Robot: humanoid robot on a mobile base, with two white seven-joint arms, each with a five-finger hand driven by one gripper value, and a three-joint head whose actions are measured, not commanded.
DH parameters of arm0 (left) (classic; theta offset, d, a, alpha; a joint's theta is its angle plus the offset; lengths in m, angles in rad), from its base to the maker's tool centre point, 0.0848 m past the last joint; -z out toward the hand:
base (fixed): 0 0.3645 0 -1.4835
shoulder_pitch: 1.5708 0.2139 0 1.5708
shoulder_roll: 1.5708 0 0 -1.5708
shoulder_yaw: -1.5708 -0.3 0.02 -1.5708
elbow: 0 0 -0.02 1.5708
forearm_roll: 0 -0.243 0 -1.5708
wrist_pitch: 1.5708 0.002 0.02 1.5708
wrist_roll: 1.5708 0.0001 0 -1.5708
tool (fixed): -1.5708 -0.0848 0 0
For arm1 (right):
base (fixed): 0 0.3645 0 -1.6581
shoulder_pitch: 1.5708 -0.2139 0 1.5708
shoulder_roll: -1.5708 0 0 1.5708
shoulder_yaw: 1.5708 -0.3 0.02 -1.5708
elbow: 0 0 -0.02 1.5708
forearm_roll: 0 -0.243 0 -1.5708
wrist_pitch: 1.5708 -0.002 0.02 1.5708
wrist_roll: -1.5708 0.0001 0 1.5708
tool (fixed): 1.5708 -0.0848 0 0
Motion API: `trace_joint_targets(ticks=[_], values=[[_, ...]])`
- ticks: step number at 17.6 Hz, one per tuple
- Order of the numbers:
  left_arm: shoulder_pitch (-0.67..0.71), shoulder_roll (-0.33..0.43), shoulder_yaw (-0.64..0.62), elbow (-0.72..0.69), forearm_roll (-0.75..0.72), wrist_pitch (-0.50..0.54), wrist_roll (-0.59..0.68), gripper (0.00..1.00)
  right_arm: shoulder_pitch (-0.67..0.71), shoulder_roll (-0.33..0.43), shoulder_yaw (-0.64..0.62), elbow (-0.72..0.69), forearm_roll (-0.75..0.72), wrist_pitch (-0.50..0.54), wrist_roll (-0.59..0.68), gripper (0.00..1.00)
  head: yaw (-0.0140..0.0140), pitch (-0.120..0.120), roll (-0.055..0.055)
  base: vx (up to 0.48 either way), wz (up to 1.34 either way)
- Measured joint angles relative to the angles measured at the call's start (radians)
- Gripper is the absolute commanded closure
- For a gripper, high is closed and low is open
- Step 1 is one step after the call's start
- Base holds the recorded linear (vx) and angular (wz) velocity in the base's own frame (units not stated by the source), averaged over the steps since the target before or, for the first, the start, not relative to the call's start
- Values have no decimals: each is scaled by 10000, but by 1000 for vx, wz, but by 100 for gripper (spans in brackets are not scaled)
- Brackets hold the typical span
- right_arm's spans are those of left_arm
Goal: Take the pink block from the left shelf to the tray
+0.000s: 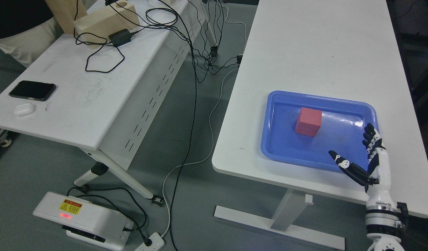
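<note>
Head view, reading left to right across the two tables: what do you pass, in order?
White earbud case → black phone → wooden block → blue tray → pink block lying in the tray → right robot hand, open, at the tray's right corner.

I see the pink block (308, 121) sitting inside the blue tray (280, 146) on the white surface (315, 52). My right hand (365, 157) hovers at the tray's near right corner, fingers spread, holding nothing, clear of the block.
</note>
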Motion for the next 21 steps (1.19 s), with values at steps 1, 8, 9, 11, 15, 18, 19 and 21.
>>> trace_joint_targets(ticks=[1, 8, 9, 11, 15, 18, 19, 21], values=[[0, 0, 0, 0, 0, 0, 0, 0, 1, 0, -28, 0, -22, 6, 23, 0, 0, 0, 0, -128, 25], [1, 0, 0, 0, 0, 0, 0, 0, 2, 0, -152, 0, -98, 21, 116, 0, 0, 0, 0, -117, 78], [2, 0, 0, 0, 0, 0, 0, 0, 2, 0, -165, 0, -103, 21, 118, 0, 0, 0, 0, -67, -43], [1, 0, 0, 0, 0, 0, 0, 0, 2, 0, -184, 0, -108, 21, 118, 0, 0, 0, 0, -70, -127], [0, 0, 0, 0, 0, 0, 0, 0, 3, 0, -210, 0, -114, 22, 118, 0, 0, 0, 0, -61, -231], [1, 0, 0, 0, 0, 0, 0, 0, 2, 0, -226, 1, -116, 36, 118, 0, 0, 0, 0, -67, -149], [0, 0, 0, 0, 0, 0, 0, 0, 2, 0, -229, 1, -117, 36, 118, 0, 0, 0, 0, -95, -152], [-1, 0, 0, 0, 0, 0, 0, 0, 2, 0, -237, 2, -118, 37, 120, 0, 0, 0, 0, -102, -135]])
